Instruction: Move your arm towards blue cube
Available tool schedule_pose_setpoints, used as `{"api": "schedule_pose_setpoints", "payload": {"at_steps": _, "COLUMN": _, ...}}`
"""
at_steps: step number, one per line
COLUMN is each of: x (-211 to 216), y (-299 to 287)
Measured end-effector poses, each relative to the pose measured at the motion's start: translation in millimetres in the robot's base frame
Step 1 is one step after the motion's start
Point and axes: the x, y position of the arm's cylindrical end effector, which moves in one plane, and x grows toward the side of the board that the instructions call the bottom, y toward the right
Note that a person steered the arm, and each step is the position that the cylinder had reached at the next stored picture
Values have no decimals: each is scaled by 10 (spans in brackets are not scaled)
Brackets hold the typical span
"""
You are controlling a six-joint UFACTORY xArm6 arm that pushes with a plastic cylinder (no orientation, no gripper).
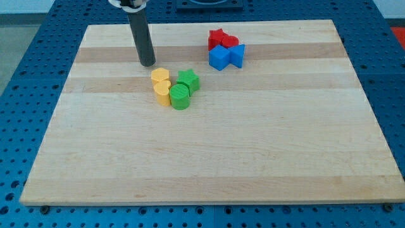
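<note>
The blue cube (219, 57) sits near the view's top, right of centre, on the wooden board (209, 158). A second blue block (236, 54) touches its right side. Two red blocks, a star (217, 38) and a rounder one (230, 42), sit just above the blue ones. My tip (147, 63) rests on the board well to the left of the blue cube, just above the yellow blocks. The dark rod rises from the tip to the view's top edge.
Two yellow blocks (160, 77) (163, 92) sit below my tip. A green star (188, 80) and a green cylinder (180, 97) touch them on the right. A blue perforated table (25, 76) surrounds the board.
</note>
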Motion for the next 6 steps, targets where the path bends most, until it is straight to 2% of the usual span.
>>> {"api": "schedule_pose_setpoints", "payload": {"at_steps": 2, "x": 30, "y": 127}}
{"api": "schedule_pose_setpoints", "payload": {"at_steps": 6, "x": 30, "y": 1526}}
